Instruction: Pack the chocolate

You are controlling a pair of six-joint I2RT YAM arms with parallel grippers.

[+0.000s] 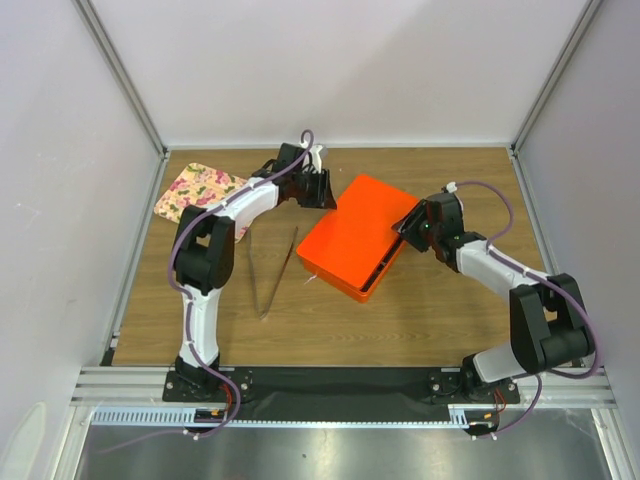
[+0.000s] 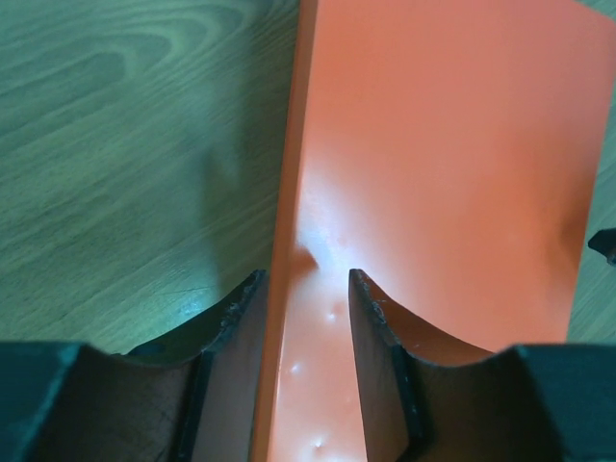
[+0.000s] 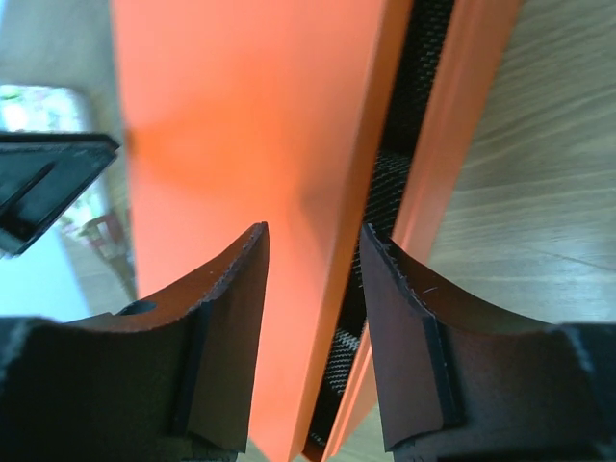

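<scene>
No chocolate shows; it is hidden or out of view. The orange box's lid point(image 1: 360, 225) lies slanted over its base point(image 1: 372, 291), with a dark gap along the right side. My left gripper point(image 1: 322, 192) is at the middle of the lid's left edge. In the left wrist view the gripper point(image 2: 306, 289) straddles the rim of the lid point(image 2: 443, 144). My right gripper point(image 1: 408, 228) is at the lid's right edge. In the right wrist view the gripper point(image 3: 313, 241) straddles the side wall of the lid point(image 3: 241, 115), above the base point(image 3: 462, 125) and its black lining point(image 3: 390, 183).
Metal tongs point(image 1: 275, 275) lie on the wooden table left of the box. A floral cloth point(image 1: 195, 192) lies at the far left. Grey walls close in the table on three sides.
</scene>
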